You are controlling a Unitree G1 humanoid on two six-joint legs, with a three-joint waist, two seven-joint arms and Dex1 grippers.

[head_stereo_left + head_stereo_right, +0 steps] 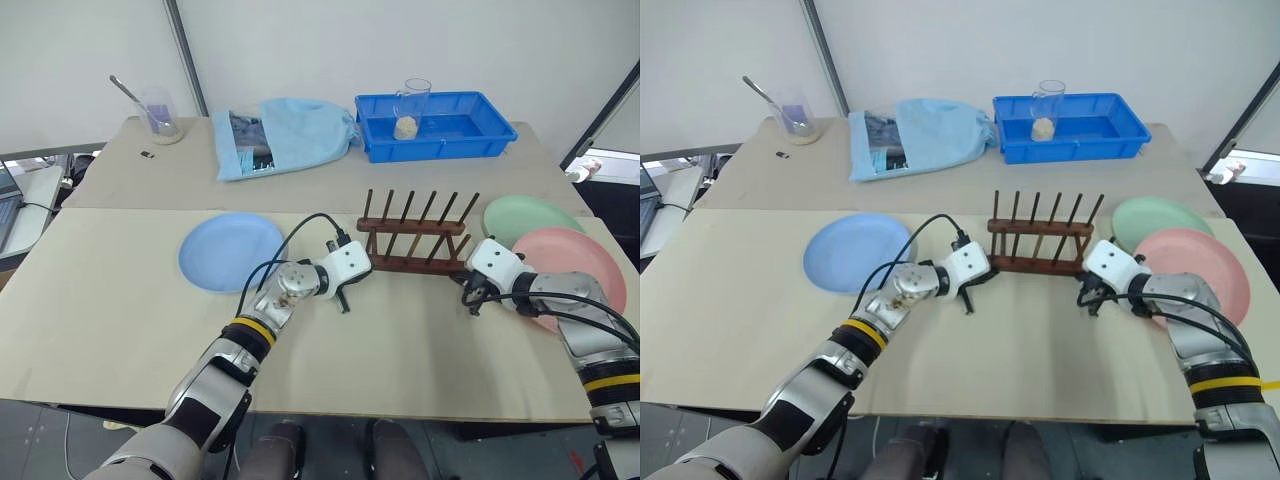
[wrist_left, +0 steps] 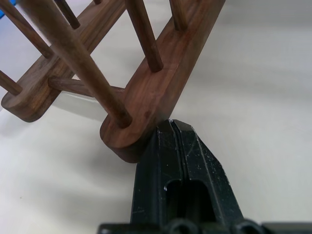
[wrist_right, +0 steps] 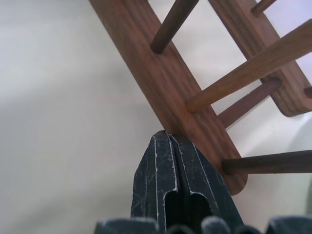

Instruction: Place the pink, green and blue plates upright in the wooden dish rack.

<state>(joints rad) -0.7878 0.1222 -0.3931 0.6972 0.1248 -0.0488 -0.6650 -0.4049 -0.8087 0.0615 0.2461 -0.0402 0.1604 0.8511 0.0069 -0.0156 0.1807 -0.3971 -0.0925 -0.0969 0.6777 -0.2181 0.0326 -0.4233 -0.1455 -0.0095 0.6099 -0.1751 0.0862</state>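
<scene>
Rack: the wooden dish rack (image 1: 414,240) stands mid-table, empty, its pegs upright in two rows.
Left gripper: the left gripper (image 2: 171,127) has its fingers clenched together on nothing, tips pressed against the near rail's left end, at the rack's 8 o'clock.
Right gripper: the right gripper (image 3: 168,137) is likewise clenched and empty, tips touching the near rail by its right end, at the rack's 4 o'clock.
Blue plate: the blue plate (image 1: 231,250) lies flat at the rack's 9 o'clock, well apart.
Green plate: the green plate (image 1: 527,217) lies flat at 3 o'clock.
Pink plate: the pink plate (image 1: 578,259) overlaps the green one's near edge, just beyond the right arm.
</scene>
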